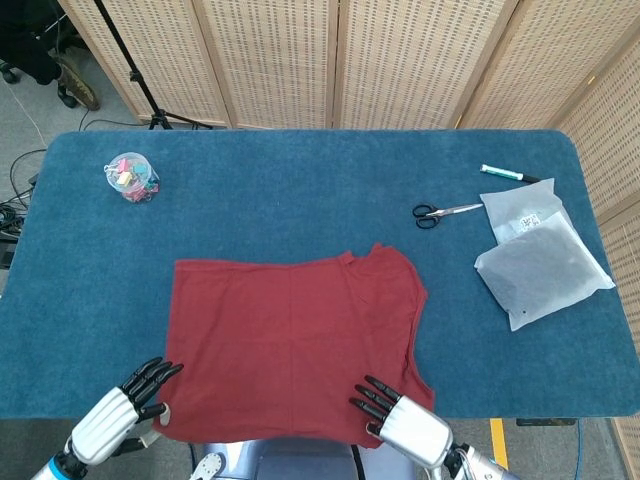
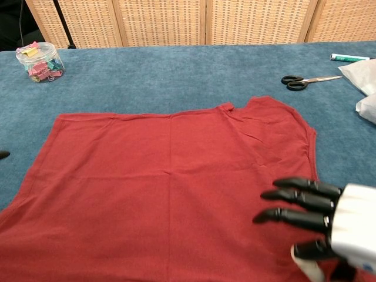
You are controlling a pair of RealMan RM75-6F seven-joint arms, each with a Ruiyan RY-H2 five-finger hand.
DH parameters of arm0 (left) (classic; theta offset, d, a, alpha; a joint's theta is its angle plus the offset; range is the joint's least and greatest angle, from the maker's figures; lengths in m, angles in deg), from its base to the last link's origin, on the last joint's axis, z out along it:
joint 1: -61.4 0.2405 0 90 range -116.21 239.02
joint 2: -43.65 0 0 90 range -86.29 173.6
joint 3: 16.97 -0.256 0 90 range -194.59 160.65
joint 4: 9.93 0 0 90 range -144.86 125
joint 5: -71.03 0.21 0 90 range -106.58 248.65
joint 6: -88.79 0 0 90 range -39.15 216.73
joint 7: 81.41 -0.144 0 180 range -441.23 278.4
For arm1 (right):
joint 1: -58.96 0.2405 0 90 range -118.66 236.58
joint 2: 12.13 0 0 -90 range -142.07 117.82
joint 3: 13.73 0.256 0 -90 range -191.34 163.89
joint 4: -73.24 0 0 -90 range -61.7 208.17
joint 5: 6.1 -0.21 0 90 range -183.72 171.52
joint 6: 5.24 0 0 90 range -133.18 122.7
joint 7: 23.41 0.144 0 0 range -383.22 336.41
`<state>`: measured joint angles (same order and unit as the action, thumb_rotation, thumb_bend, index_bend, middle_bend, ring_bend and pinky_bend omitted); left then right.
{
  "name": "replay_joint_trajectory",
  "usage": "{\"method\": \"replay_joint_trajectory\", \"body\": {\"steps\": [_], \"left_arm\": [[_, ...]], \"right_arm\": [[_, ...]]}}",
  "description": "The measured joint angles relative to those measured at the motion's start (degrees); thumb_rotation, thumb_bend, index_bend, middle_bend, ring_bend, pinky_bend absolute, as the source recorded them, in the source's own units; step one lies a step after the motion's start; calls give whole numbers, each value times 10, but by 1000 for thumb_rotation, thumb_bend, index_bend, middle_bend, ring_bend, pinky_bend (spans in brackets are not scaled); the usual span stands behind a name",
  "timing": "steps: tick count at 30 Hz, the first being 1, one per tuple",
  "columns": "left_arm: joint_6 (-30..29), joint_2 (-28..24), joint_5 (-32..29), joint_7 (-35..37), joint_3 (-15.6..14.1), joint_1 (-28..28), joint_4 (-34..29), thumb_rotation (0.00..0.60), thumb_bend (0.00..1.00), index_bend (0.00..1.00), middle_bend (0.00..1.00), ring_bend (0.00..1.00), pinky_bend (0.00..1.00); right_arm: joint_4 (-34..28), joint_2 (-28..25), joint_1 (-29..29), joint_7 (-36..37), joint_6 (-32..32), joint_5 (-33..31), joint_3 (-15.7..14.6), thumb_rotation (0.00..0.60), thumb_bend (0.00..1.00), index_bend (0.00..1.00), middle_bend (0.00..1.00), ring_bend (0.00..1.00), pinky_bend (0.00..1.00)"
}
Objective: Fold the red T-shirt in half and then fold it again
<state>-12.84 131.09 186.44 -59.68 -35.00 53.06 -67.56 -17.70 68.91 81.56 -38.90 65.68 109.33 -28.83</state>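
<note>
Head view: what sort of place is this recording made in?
Probably a lab or studio set-up, not a home: a blue-covered table fenced by woven folding screens, with a tripod stand and loose cables on the floor.

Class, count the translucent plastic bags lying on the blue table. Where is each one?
2. The smaller bag lies near the table's far right edge beside the scissors; the larger bag lies just in front, overlapping it.
</note>
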Motion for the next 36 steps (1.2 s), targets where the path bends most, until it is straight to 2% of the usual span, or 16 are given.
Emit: {"method": "replay_joint_trajectory", "body": {"steps": [3, 9, 16, 24, 36], "left_arm": [[20, -8, -18, 4, 16, -16, -28, 600, 692, 711, 0, 0, 0], [99, -40, -76, 4, 58, -57, -106, 600, 693, 712, 0, 0, 0], [222, -68, -173, -9, 119, -112, -160, 600, 694, 712, 0, 0, 0], [308, -69, -232, -11, 172, -167, -157, 600, 694, 712, 0, 0, 0], [355, -41, -275, 0, 212, -206, -116, 600, 700, 712, 0, 0, 0]], "right_arm": [[-9, -5, 7, 17, -4, -32, 25, 600, 519, 636, 164, 0, 37], [-29, -17, 26, 54, -27, -99, 76, 600, 520, 636, 164, 0, 37], [-36, -12, 58, 62, -74, -186, 143, 600, 520, 636, 164, 0, 37], [-21, 12, 109, 61, -142, -285, 216, 600, 520, 636, 164, 0, 37], [23, 47, 174, 8, -200, -403, 279, 600, 519, 636, 164, 0, 37]]}}
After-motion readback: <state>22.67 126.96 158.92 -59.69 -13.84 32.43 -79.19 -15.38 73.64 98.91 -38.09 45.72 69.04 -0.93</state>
